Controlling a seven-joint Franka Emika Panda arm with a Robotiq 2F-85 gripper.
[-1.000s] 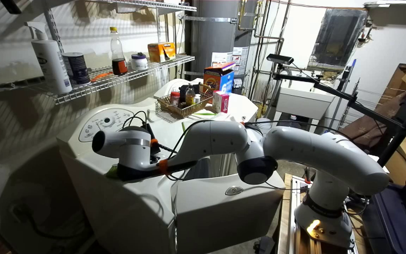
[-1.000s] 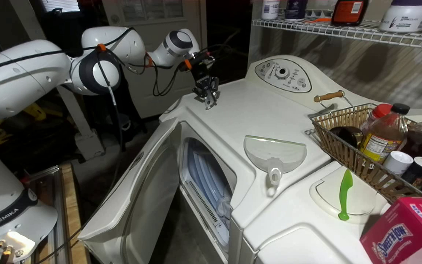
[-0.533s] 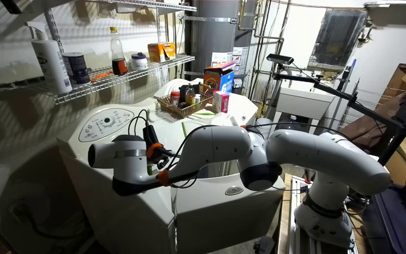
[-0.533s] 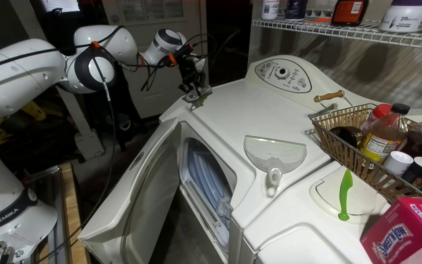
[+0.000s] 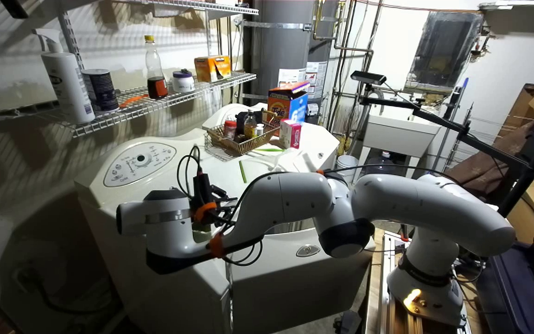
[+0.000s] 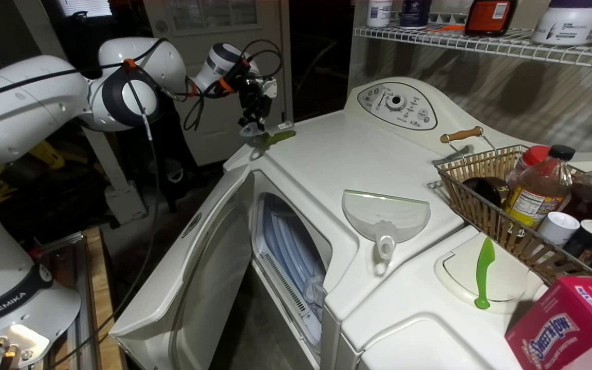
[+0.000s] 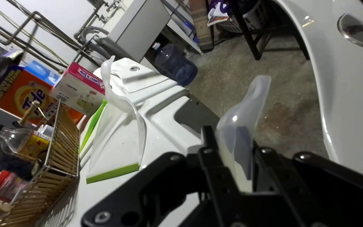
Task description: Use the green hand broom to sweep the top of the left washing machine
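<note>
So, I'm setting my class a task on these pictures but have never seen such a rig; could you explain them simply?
The white machine is a robot arm; its black tool does the grasping. Two pictures look on from outside, from different places; the close-up is the wrist view, looking past the tool. The tool is closed on the green hand broom, by its clear handle. A clear dustpan lies on the left washing machine; a slatted basket stands nearby.

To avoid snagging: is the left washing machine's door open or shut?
Open: in an exterior view the door stands swung out from the left washing machine, baring its bluish interior.
</note>
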